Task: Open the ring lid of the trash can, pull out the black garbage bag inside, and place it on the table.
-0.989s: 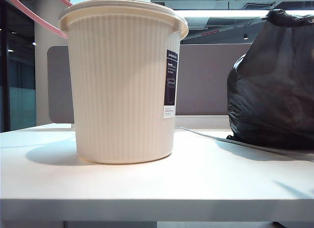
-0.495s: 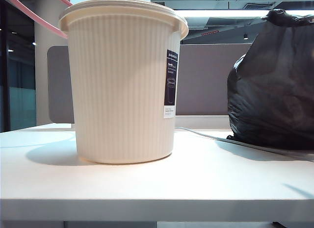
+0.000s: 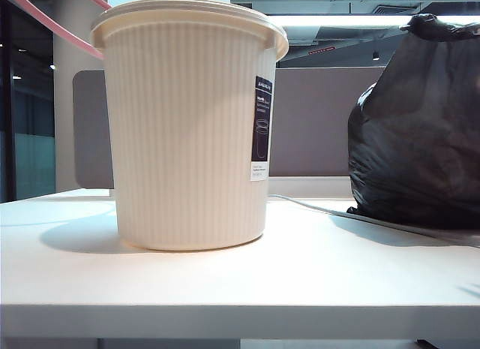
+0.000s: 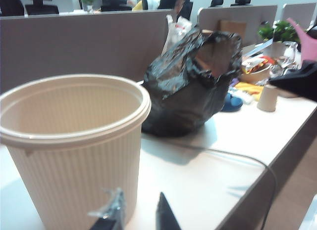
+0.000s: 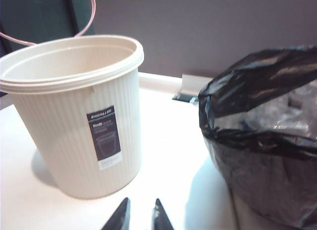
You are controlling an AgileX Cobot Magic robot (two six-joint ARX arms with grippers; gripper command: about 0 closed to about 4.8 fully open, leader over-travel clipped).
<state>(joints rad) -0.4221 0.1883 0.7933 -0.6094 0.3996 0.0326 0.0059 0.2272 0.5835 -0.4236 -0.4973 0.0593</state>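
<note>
Thin pink plastic ring lid: only arcs show, rest cut off by frame edge in ext. view. Crinkled black garbage bag cropped at right. Left gripper & right gripper: just fingertips poke in. Desk clutter behind bag includes a green plant & a cup.

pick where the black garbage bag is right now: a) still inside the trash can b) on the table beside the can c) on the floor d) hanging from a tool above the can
b: the black garbage bag sits on the table apart from the trash can, whose inside shows bare in the wrist views; the right tool and the left tool hold nothing.
</note>
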